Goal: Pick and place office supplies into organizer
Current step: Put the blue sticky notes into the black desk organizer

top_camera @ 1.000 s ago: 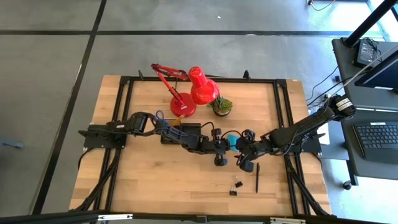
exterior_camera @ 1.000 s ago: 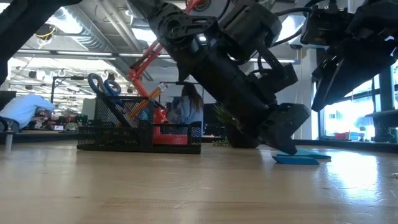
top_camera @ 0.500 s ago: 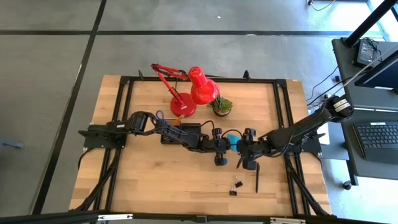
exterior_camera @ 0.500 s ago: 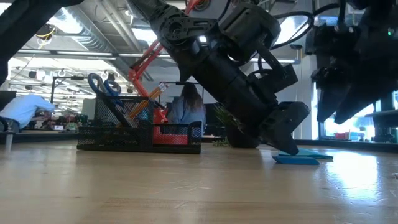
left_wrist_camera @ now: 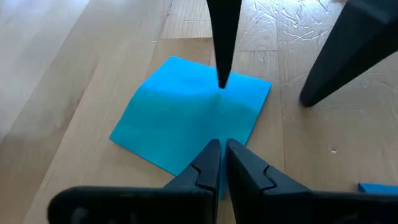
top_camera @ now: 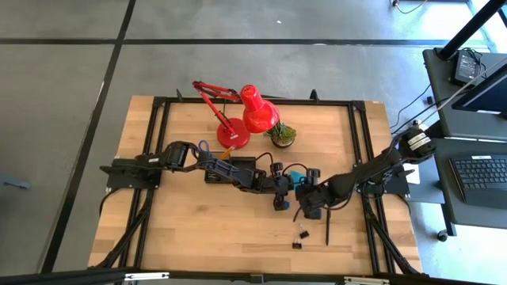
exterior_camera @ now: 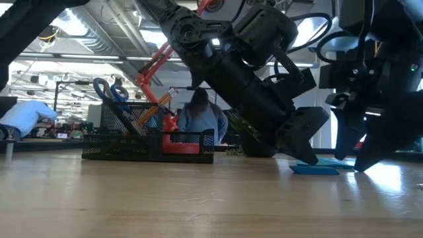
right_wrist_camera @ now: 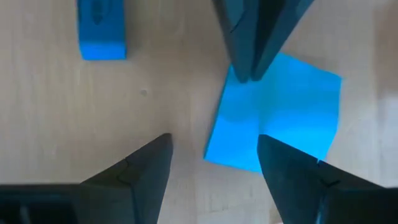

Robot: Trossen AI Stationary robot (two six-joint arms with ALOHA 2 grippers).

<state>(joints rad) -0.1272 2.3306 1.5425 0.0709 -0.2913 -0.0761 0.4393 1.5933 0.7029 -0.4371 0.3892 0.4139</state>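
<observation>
Since a second earlier, the right arm had swung in toward the middle of the table, bringing the right gripper down over the blue note pad, while the left arm kept its place. Its fingers stood apart, one over bare wood just off the pad's edge and the other over the pad itself. Just ahead of them, the left gripper pointed down at the same pad from the opposite side, its two fingers pressed together with their tips at the pad's near edge; whether they pinched the paper could not be told. The pad lay flat on the table between the two grippers. Off to one side of the right gripper, a small blue eraser lay on the wood, apart from the pad. Behind the left arm sat the black organizer, with blue-handled scissors and orange pencils standing in its taller slots. Nearer the table's front edge than the right gripper lay a black pen and two binder clips.
</observation>
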